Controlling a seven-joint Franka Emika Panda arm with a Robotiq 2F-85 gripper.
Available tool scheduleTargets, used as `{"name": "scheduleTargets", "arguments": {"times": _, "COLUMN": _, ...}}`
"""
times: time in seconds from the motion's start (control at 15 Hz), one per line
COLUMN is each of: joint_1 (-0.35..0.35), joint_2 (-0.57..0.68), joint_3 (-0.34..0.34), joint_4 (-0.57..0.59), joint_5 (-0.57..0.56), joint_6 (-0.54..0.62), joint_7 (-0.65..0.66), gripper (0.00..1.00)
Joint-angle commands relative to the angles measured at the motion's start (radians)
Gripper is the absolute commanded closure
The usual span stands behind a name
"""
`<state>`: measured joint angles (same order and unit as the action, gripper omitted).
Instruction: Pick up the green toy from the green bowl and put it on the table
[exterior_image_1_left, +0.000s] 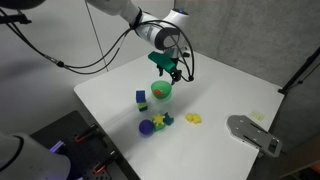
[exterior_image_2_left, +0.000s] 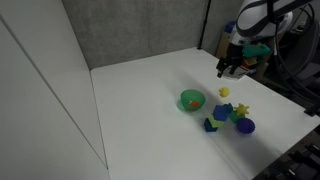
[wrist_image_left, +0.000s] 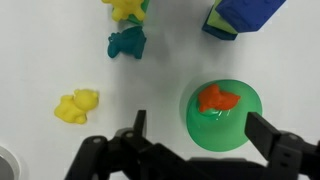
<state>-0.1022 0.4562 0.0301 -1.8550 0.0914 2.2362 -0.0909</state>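
As it hangs over the green bowl (wrist_image_left: 240, 125), the hand (wrist_image_left: 197, 120) gapes — downturned.

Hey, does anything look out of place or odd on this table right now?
Nothing spilled or broken. One oddity: the green bowl holds only an orange-red piece; the dark green toy lies outside it on the table. The open tool holds nothing.

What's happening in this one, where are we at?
The arm's tool hangs open just above the green bowl, gripping nothing. Only an orange-red piece shows inside the bowl. A small dark green toy lies on the white table, apart from the bowl, near a yellow toy and a blue block. It may be the toy meant, already set down.
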Motion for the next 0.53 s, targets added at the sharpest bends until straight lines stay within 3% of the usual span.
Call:
{"name": "scheduleTargets", "arguments": {"times": 0.0, "joint_1": 0.051, "joint_2": -0.063, "joint_3": -0.028, "joint_4": -0.010, "joint_5": -0.026, "joint_6": -0.051, "joint_7": 0.094, "gripper": 0.00}}
{"name": "scheduleTargets", "arguments": {"times": 0.47, "joint_1": 0.115, "joint_2": -0.239, "joint_3": -0.051, "joint_4": -0.125, "joint_5": -0.127, "joint_6": -0.149, "joint_7": 0.206, "gripper": 0.00}}
